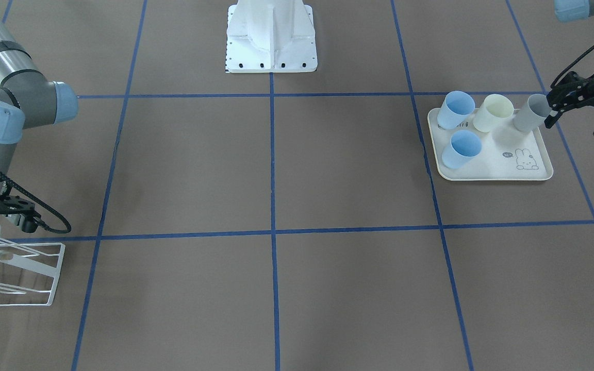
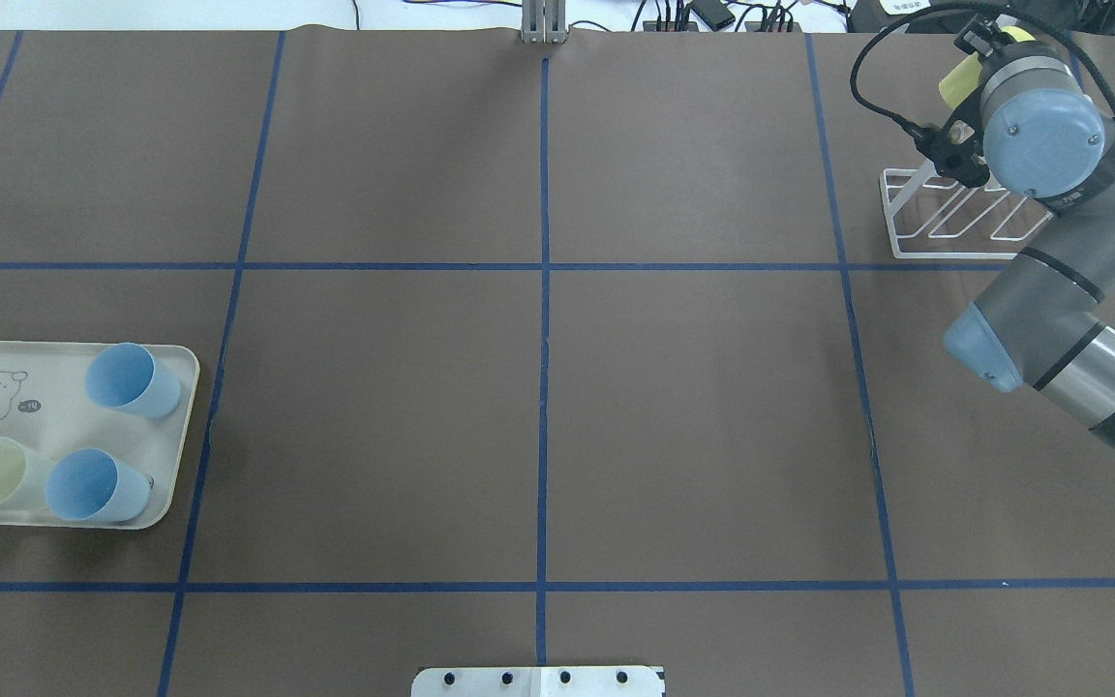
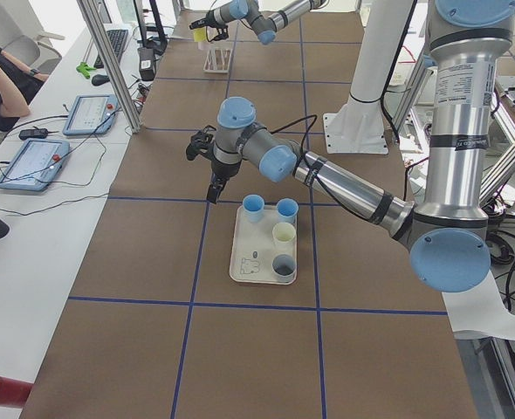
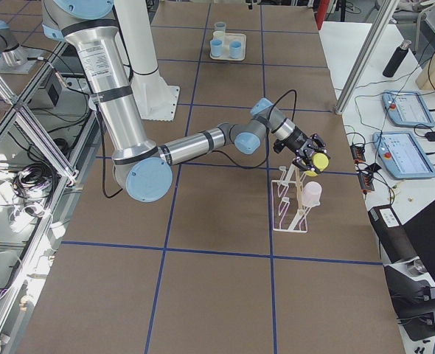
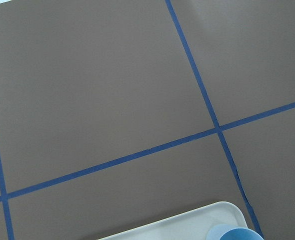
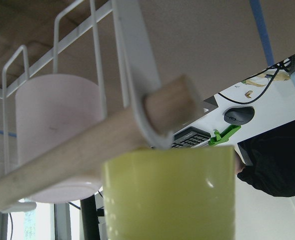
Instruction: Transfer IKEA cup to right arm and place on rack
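Overhead exterior shows the rack (image 2: 945, 232) at 2 o'clock on the tabletop (image 2: 538, 416), with my right arm (image 2: 1070, 252) reaching over it from 4 o'clock. My right fingers (image 4: 310, 153) are clamped on the yellow-green cup (image 4: 320, 160), which is in the air over the top of the rack, not on a prong. In the exterior right view it sits at 12 o'clock from a pink cup (image 4: 312, 194) that is on the rack.

From my right wrist the yellow-green cup fills 6 o'clock. Its rim is right up under the end of the wooden dowel (image 6: 87, 155); I cannot tell whether the two touch. The dowel slants from 8 o'clock up to 2 o'clock, and the pink cup is behind it at 9 o'clock among the white wire prongs.

My left fingers (image 3: 214, 185) are spread apart with nothing between them. They are up off the tabletop, at 10 o'clock from the rabbit-print tray (image 3: 240, 253) in the exterior left view. The tray lies at 8 o'clock in the overhead view. It carries a blue cup (image 1: 456, 109), a second blue cup (image 1: 462, 149), a cream cup (image 1: 493, 112) and a grey cup (image 1: 531, 112), all mouths up. My left wrist view shows only taped tabletop, with a tray corner at 6 o'clock and part of a blue cup at 5 o'clock.
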Robot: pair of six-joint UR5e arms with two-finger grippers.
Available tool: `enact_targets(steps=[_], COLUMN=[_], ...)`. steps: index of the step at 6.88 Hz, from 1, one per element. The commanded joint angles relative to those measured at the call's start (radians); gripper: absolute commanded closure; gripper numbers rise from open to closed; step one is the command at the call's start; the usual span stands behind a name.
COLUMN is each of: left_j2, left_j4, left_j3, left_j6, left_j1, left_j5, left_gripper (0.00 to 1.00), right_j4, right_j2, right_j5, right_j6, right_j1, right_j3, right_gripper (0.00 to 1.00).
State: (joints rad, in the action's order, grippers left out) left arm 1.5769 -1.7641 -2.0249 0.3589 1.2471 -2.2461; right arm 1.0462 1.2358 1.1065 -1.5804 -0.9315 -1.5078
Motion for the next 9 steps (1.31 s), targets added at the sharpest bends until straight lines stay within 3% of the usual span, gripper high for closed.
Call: enact_targets(steps=[1, 2, 3, 4, 9], left_j2=[0.000, 0.002, 0.002, 0.002, 0.002], left_j4=[0.000, 0.000, 0.000, 0.000, 0.000], left_j3=[0.000, 0.003, 0.005, 0.005, 0.003], left_j6=[0.002, 0.002, 0.002, 0.002, 0.002], left_j1=[-0.002, -0.002, -0.002, -0.002, -0.002], left_j5=[-0.001, -0.001, -0.001, -0.001, -0.001], left_gripper=[0.00, 0.00, 0.00, 0.00, 0.00], right_j4=[-0.002, -0.002, 0.000, 0.000, 0.000], right_j2=[0.001, 0.002, 0.004, 0.004, -0.007], right_j5=[0.001, 0.001, -0.001, -0.001, 0.001], right_j6=[-0.001, -0.003, -0.001, -0.001, 0.000], right_j1=[0.008, 0.008, 0.013, 0.020, 0.028], right_j3=[0.018, 0.020, 0.021, 0.023, 0.023], right_gripper=[0.65, 0.61, 0.44, 0.35, 0.22])
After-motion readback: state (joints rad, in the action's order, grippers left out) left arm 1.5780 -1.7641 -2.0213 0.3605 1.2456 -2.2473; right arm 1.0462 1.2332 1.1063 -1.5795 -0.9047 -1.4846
